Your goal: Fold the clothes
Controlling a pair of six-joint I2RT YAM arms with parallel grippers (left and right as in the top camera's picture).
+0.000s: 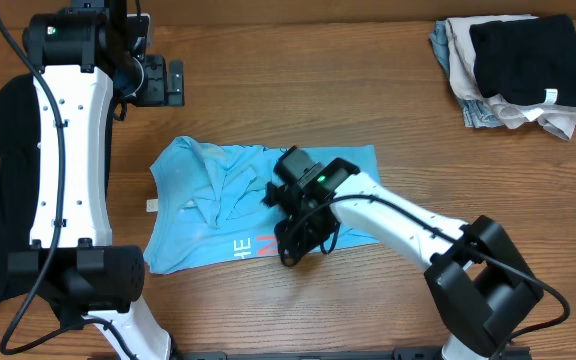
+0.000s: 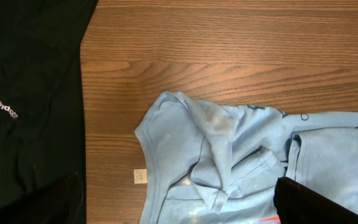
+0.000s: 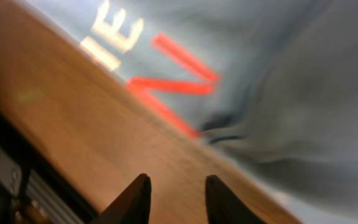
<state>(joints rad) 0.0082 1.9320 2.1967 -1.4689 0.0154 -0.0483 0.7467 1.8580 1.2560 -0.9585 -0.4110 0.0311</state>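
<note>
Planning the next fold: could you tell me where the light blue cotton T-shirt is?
Overhead, the T-shirt lies crumpled mid-table, its lettered near edge beside the right gripper.

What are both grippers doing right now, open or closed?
Left gripper: open, holding nothing.
Right gripper: open, holding nothing.

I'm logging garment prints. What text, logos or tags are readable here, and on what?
"IE" in white, "N" in red-orange: on the light blue T-shirt, the rest hidden.
White logo and word on the black garment: too small to read.
Small white tag beside the T-shirt: unreadable.
</note>
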